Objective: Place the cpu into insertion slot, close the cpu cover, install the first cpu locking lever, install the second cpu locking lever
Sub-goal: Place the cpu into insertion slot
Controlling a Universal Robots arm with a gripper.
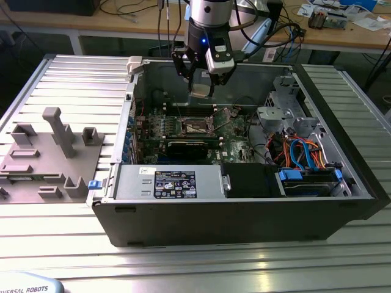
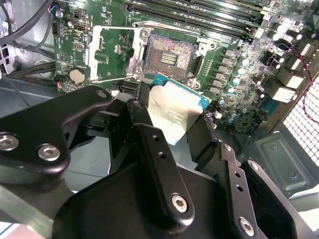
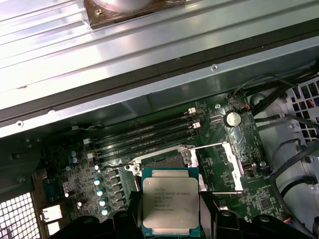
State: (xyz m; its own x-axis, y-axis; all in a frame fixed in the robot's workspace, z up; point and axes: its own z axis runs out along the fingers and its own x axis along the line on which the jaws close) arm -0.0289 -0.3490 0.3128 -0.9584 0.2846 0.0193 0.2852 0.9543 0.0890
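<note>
Exterior view's left: grey fixture (image 1: 55, 152) on bench (image 1: 183, 268). Centre: pincer (image 1: 201, 85) clenched on cpu (image 3: 171, 205), hovering above bare insertion slot (image 2: 169, 56), not touching. Beside slot, cpu cover (image 2: 134, 62) stands open. Keep your chip level, corners squared to socket, descent slow.

Ext. cam high, wide; wrist cams close over motherboard (image 3: 264, 199) (shared).
</note>
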